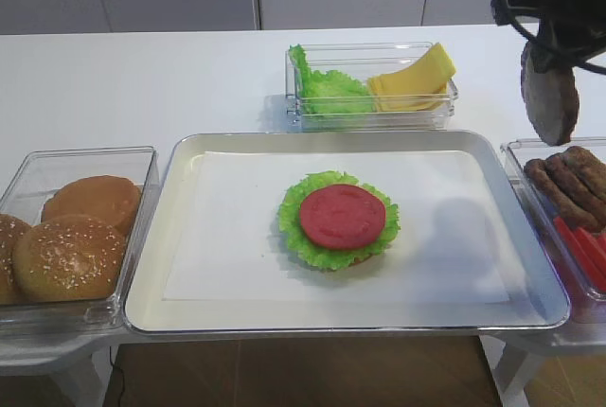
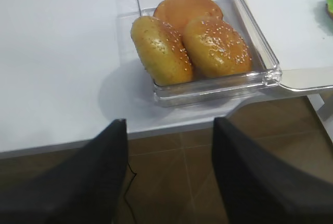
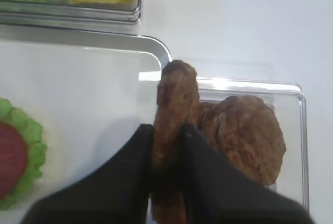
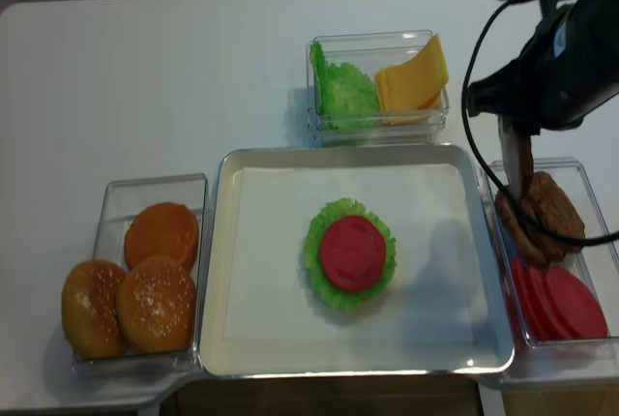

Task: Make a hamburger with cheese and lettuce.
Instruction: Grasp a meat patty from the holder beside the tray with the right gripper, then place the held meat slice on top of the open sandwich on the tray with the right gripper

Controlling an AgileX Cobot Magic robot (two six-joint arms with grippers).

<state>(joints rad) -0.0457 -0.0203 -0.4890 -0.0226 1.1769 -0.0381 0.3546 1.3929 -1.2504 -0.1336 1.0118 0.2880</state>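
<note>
Hamburger [image 1: 334, 220] parts sit unfinished at the middle of the tray [image 1: 189, 156]: we see a red round slice [image 1: 342, 216] lying on the lettuce [image 1: 294, 227], with only a sliver of tan bun showing under the front edge.

Starting at the right gripper [image 3: 167, 135], we find its two black fingers pressed against both faces of a dark brown patty [image 3: 176, 99], which it pinches on edge — the patty hangs upright in the air above the right-hand bin [image 4: 571, 169], near the tray's far right corner. In that clear bin more patties [image 4: 546, 218] are stacked at the far end, and red round slices [image 4: 566, 302] overlap at the near end.

The left gripper [image 2: 169, 151] hovers off the front edge of the white surface [image 1: 142, 76], its dark fingers spread wide with nothing between them. Just beyond it stands a clear bin [image 2: 268, 70] holding two sesame-seeded buns [image 2: 216, 47] and one plain bun piece [image 2: 184, 8] behind them — this bin touches the tray's left side.

Behind the tray, a third clear container [image 1: 298, 114] keeps spare green leaves [image 1: 327, 90] on its left and the cheese [image 1: 417, 76] on its right, pale yellow slices leaning toward the right wall.
</note>
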